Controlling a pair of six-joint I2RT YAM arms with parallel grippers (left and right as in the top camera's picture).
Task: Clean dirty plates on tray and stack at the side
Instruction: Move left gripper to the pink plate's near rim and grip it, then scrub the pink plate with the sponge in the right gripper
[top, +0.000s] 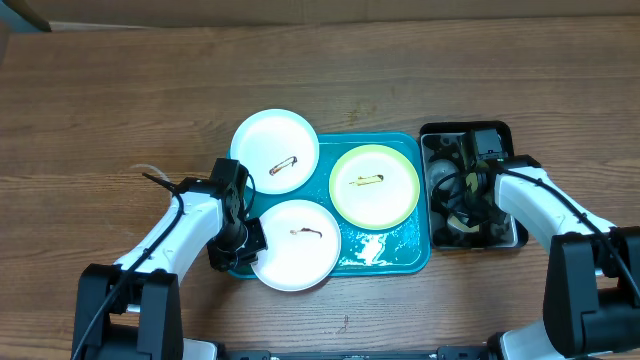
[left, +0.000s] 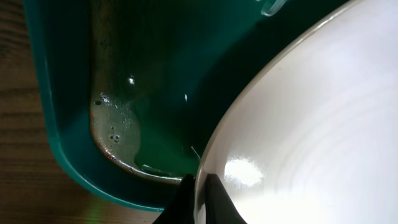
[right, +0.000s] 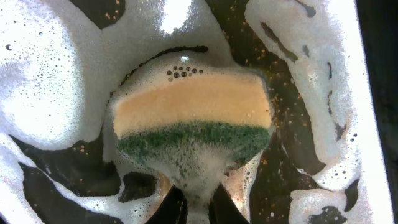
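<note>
Three plates lie on the teal tray: a white plate at the back left, a pale yellow-green plate at the back right, and a white plate at the front, each with a small brown smear. My left gripper is shut on the left rim of the front white plate, over the tray's wet corner. My right gripper is shut on a soapy yellow-and-green sponge inside the black tub.
The black tub stands right of the tray and holds foamy water. Brownish water pools in the tray's corner. Bare wooden table lies left of and behind the tray.
</note>
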